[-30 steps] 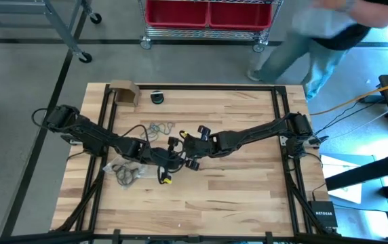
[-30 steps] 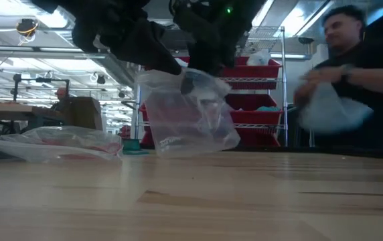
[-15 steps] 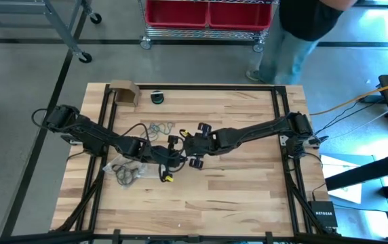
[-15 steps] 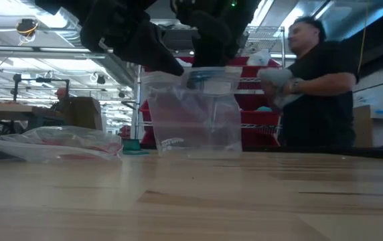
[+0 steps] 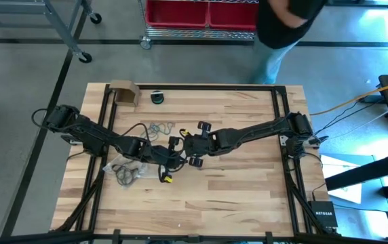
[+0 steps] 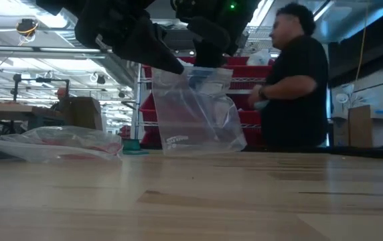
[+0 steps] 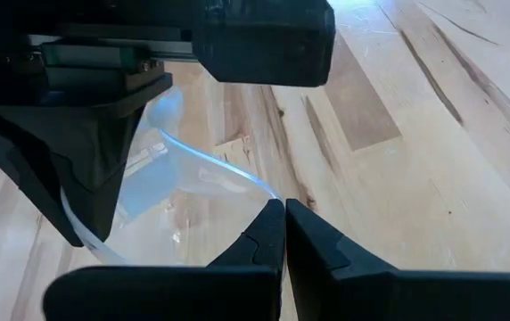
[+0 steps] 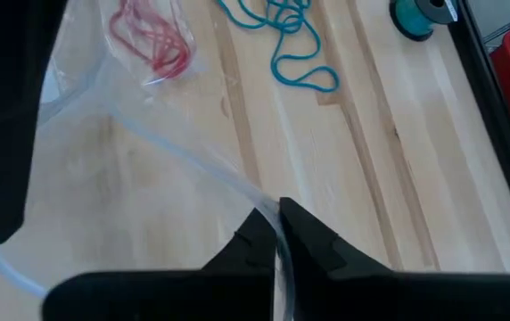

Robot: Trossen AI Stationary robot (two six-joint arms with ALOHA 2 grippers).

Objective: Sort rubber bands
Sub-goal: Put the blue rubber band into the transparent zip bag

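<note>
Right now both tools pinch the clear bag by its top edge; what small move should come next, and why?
Probably draw the two tools slightly apart to spread the bag's mouth. The left tool and right tool are both shut on the rim of the bag, which hangs upright and looks empty, while teal bands lie loose on the table.

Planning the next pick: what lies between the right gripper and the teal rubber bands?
In the right wrist view, only bare wood separates the right gripper, shut on the clear bag's edge, from the teal rubber bands.

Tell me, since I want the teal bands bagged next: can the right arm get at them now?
Probably not yet: the right gripper is shut on the clear bag, though the teal bands lie uncovered nearby.
</note>
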